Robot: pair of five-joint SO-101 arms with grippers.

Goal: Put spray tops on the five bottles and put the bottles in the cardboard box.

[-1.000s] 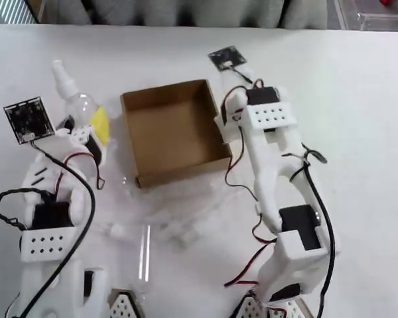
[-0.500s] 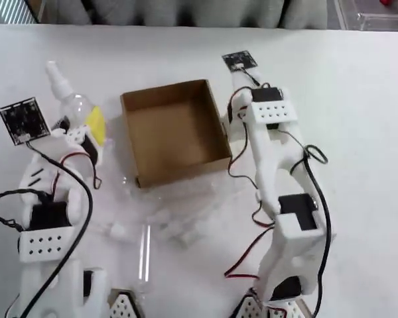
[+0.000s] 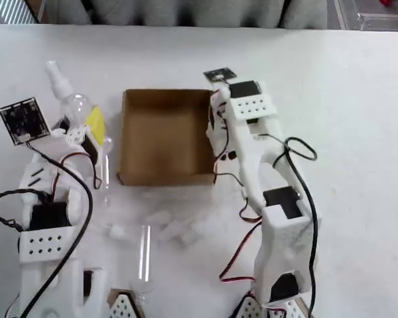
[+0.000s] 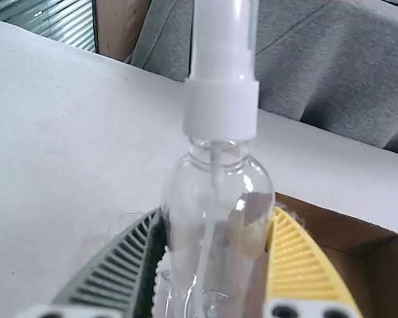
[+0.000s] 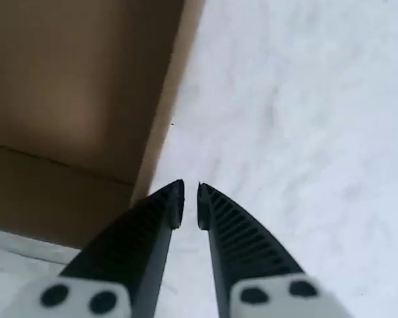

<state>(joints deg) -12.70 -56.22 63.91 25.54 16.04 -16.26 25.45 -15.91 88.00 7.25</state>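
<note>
High view: left gripper (image 3: pixel 86 129) holds bottle (image 3: pixel 78 107) just beside cardboard box (image 3: pixel 166 177), outside its wall. Advice: lift above wall, lower inside, only then release.

Left wrist view: fingers clamp bottle body; spray top (image 4: pixel 222 99) on.

Right wrist view: right gripper (image 5: pixel 190 199) almost closed, empty, just outside box wall.

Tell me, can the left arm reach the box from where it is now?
Probably yes. The left arm's jaws hold the bottle just beside the box, whose top is open, and nothing stands between them.
</note>
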